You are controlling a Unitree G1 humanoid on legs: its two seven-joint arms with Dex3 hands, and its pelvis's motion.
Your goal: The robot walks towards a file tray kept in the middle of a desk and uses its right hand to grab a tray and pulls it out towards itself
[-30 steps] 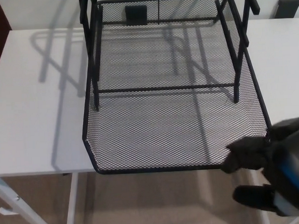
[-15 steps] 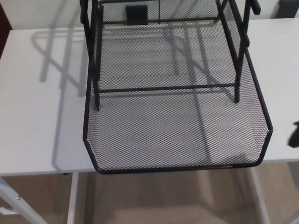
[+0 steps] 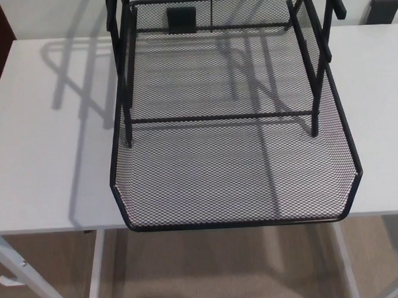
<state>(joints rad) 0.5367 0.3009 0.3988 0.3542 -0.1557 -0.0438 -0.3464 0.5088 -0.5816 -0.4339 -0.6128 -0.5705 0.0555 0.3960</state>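
Head view showed a black wire-mesh file tray [image 3: 233, 180] lying pulled forward on the white desk [image 3: 47, 162], its rounded front rim reaching the desk's near edge and jutting slightly past it over the beige floor [image 3: 224, 273]. The tray's rear part sat within a black metal rack frame [image 3: 317, 58], whose upright posts stood on either side and whose thin crossbar ran across the mesh about halfway back. Shadows of the frame fell across the desk to the left of the tray. Two small black blocks [image 3: 181, 19] sat against the wall beyond the desk, one behind the tray and one at the far right. A white desk leg [image 3: 19, 269] slanted below the near-left corner. Neither robot hand appeared anywhere in view, so whether they were released or clenched could not be told; nothing touched the tray.
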